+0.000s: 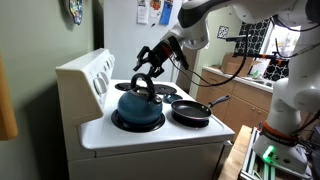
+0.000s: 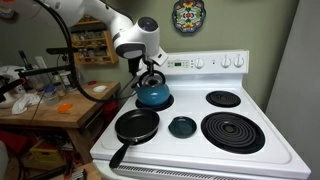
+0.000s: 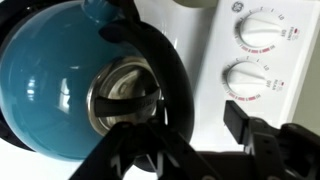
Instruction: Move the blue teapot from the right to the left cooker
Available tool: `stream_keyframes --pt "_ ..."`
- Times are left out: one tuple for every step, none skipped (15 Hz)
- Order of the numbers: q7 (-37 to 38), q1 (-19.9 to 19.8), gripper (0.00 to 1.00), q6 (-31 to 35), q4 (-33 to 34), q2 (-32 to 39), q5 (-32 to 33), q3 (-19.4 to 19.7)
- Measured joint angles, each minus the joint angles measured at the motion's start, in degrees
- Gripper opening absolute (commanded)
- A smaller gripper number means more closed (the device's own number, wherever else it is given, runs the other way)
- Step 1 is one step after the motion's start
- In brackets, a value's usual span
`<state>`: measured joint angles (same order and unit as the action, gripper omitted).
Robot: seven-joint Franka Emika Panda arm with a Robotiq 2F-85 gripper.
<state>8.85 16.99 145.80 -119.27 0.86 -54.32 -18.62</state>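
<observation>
The blue teapot (image 1: pixel 138 106) stands on a rear burner of the white stovetop, next to the control panel; it also shows in the other exterior view (image 2: pixel 153 96). In the wrist view it (image 3: pixel 45 90) fills the left side, and its black arched handle (image 3: pixel 165 70) runs up between my fingers. My gripper (image 1: pixel 150 68) (image 2: pixel 150 72) (image 3: pixel 175 125) is open just above the teapot and straddles the handle; a white gap shows between the handle and one finger pad. The right cooker, the large black coil burner (image 2: pixel 232 131), is bare at the stove's front, on the far side from the teapot.
A black frying pan (image 2: pixel 137 125) (image 1: pixel 192 111) sits on the front burner beside the teapot. A small blue dish (image 2: pixel 181 126) lies at the stovetop's middle. The smaller coil burner (image 2: pixel 223 98) is bare. White control knobs (image 3: pixel 262 30) are close behind. A cluttered wooden table (image 2: pixel 60 105) stands beside the stove.
</observation>
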Motion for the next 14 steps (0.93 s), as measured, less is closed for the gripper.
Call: stream_keyframes --pt "0.65 -0.02 0.99 -0.66 -0.08 -0.66 0.12 0.17" --pt "1.47 -0.06 1.0 -1.69 -0.17 -1.36 0.34 0.36" --pt "2.38 -0.13 1.0 -2.92 -0.27 -2.12 0.59 0.53" --pt "3.58 -0.2 1.0 -4.43 -0.39 -2.94 1.25 0.69" --pt "5.13 -0.27 1.0 -6.12 -0.58 -3.84 2.65 0.88" --pt "7.28 -0.43 1.0 -8.41 -0.81 -4.75 5.07 1.07" --pt "9.88 -0.65 1.0 -11.36 -0.88 -5.63 8.02 1.29" --pt "12.42 -0.94 1.0 -14.93 -0.82 -6.44 11.09 1.5" --pt "14.83 -1.29 1.0 -18.55 -0.69 -7.23 14.21 1.67" --pt "17.07 -1.68 1.0 -21.98 -0.47 -7.97 17.39 1.81" --pt "19.16 -2.05 1.0 -25.25 0.02 -8.57 20.68 1.97" --pt "20.91 -2.42 1.0 -28.27 0.77 -8.95 23.85 2.07" --pt "22.35 -2.76 1.0 -30.82 1.73 -9.14 27.02 2.1" --pt "23.49 -3.01 1.0 -32.97 2.83 -9.16 30.09 2.1"
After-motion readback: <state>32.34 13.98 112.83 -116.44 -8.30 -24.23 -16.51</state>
